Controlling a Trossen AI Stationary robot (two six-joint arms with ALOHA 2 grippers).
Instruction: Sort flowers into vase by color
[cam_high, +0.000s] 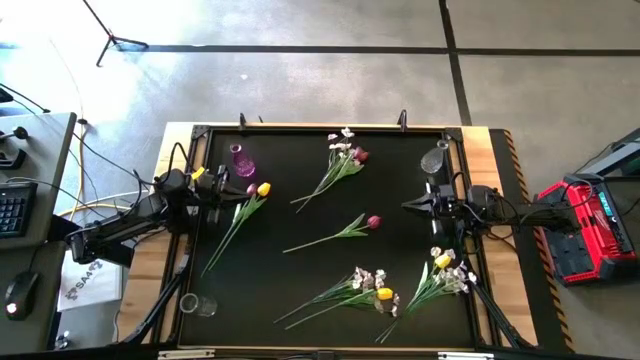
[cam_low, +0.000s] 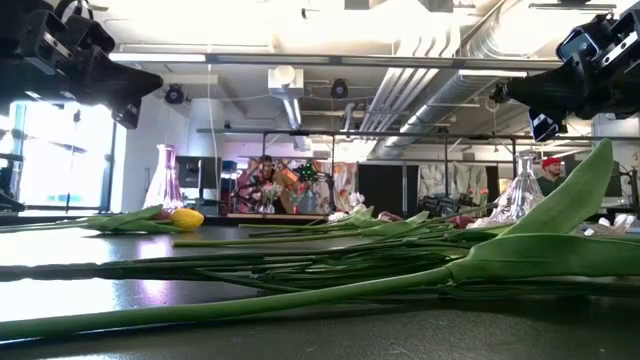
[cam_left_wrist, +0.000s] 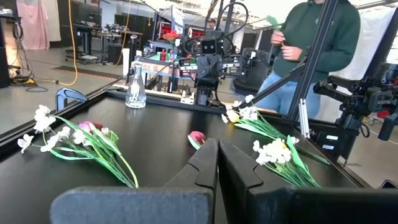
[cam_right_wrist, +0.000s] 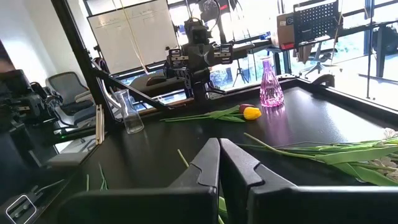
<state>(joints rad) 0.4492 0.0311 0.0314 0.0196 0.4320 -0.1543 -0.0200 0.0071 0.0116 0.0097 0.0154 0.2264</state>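
Flowers scattered on table, between both closed grippers

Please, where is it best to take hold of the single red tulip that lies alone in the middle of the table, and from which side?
Probably from straight above, on the bare stem below the leaves. The red tulip lies flat by itself, head toward the right gripper, stem running toward the table's left front. Fingers should close across the thin stem, not on the soft bloom. Nothing crowds it there.

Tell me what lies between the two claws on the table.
In the high view, one dark red tulip with its green stem lies between the left claw and the right claw; also a yellow tulip and the stems of a white flower bunch.
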